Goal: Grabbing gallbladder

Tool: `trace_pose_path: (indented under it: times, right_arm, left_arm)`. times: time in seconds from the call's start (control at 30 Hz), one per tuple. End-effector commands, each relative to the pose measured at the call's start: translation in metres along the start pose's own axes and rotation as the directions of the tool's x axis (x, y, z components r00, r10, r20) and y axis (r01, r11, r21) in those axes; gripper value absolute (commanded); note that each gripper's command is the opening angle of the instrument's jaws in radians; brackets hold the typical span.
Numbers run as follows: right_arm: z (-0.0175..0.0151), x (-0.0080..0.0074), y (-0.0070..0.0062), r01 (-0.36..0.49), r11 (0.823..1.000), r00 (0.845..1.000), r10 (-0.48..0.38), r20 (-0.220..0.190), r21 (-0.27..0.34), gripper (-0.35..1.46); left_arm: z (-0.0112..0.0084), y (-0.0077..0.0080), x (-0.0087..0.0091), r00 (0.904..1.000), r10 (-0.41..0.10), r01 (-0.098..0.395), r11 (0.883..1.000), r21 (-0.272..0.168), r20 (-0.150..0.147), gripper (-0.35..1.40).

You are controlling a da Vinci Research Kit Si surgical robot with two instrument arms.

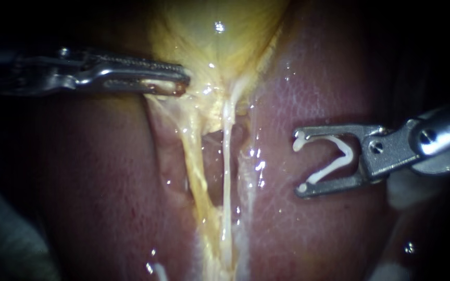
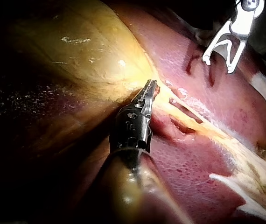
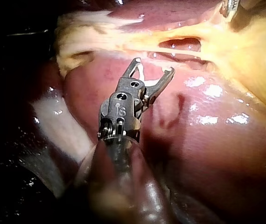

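Observation:
The yellow gallbladder (image 1: 220,41) (image 2: 91,51) narrows downward into two pale tubes, a yellowish one (image 1: 196,171) and a white one (image 1: 226,171). My left instrument (image 1: 180,83) (image 2: 150,88) lies level from the left, with its jaws shut on the gallbladder's lower left edge. My right instrument (image 1: 299,165) (image 2: 219,63) (image 3: 151,67) hovers over the liver (image 1: 313,78), right of the tubes and clear of them. Its jaws stand wide apart with a white V-shaped clip (image 1: 337,158) seated between them and touching both.
A dark window (image 1: 214,166) (image 3: 179,44) gapes between the two tubes. Wet reddish liver (image 3: 207,140) lies on both sides of them. Pale fatty tissue (image 2: 259,182) runs where the tubes lead away. White gauze-like material (image 3: 58,126) lies beside the right instrument's shaft.

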Motion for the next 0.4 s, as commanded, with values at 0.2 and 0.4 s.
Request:
trace_pose_path:
  times: [0.2, 0.4]
  right_arm:
    - [0.0000, 0.0000, 0.0000, 0.000, 1.000, 1.000, 0.000, 0.000, 0.000, 0.50]
    - [0.0000, 0.0000, 0.0000, 0.000, 1.000, 1.000, 0.000, 0.000, 0.000, 0.50]
  left_arm:
    - [-0.0001, 0.0002, -0.0001, 1.0000, -0.004, 0.004, 1.000, 0.011, -0.003, -0.35]
    - [0.0000, 0.0001, -0.0002, 1.0000, -0.006, 0.006, 1.000, 0.015, -0.003, -0.35]
